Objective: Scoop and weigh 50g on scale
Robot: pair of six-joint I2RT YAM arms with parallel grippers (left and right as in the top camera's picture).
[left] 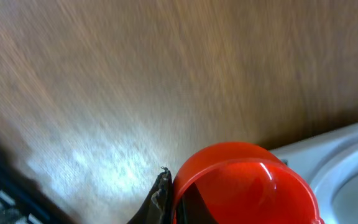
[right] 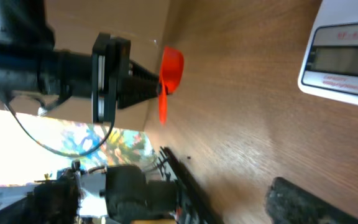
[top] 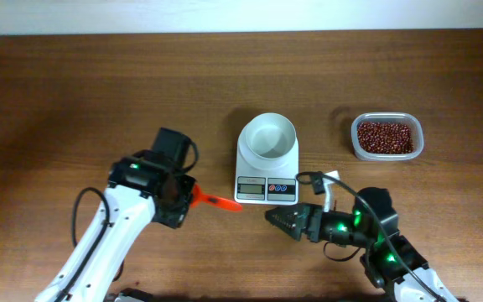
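Beans (top: 385,137) in clear tub (top: 386,117), apart from white bowl (top: 267,138) on scale (top: 246,165).

A robotics lab bench: cabled robot arms (top: 111,222) mounted at a wooden table (top: 99,84).

Scale (top: 266,178): small, white, upright, centre of frame. Round white bowl (top: 267,137) on top, empty. Grey display (top: 251,188) and three coloured buttons (top: 282,189) along its lower edge.
Beans (top: 385,137): dark red-brown, loose heap inside clear tub (top: 353,144), right of scale, apart.
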